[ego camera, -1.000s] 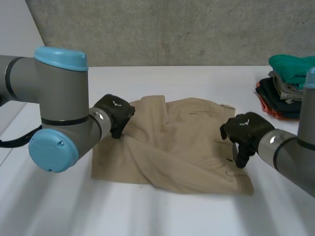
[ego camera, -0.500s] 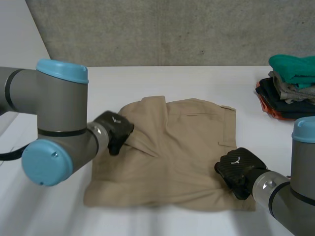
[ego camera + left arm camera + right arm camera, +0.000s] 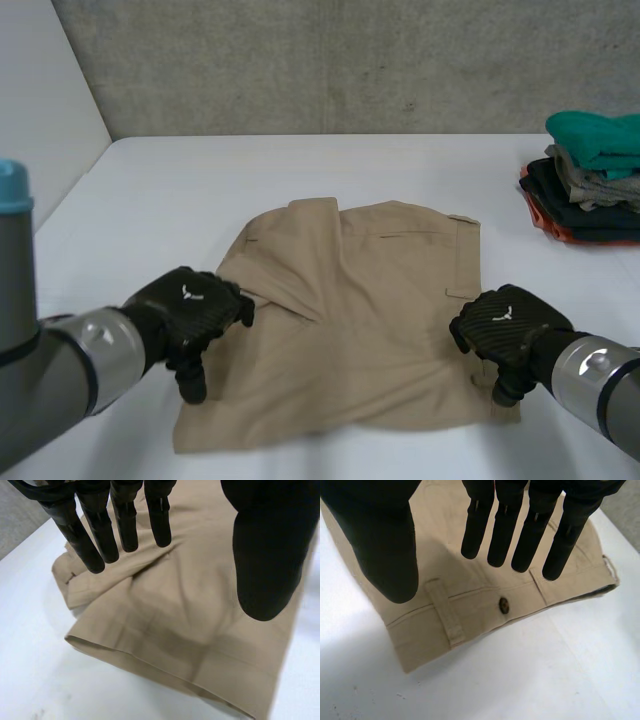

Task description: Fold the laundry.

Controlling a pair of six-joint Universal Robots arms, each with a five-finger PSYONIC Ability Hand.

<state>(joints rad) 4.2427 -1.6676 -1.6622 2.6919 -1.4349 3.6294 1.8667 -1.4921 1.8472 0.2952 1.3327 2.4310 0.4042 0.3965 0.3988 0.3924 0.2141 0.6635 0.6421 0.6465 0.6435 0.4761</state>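
Observation:
Tan trousers (image 3: 350,320) lie folded over on the white table (image 3: 200,180), waistband toward the right. My left hand (image 3: 190,310) hovers over their near left corner, fingers (image 3: 125,525) straight and spread above the hemmed cloth (image 3: 165,630), holding nothing. My right hand (image 3: 505,335) is at the near right corner, fingers (image 3: 505,530) straight over the waistband (image 3: 485,610) with its button and belt loops, thumb apart, nothing pinched.
A stack of folded clothes (image 3: 590,180), green on top over grey, dark and orange, sits at the table's far right edge. A grey concrete wall stands behind the table.
Both hands drew the cloth toward the near edge, laying the trousers flatter, then let go. The left arm pulled back to the near left, and its hand opened.

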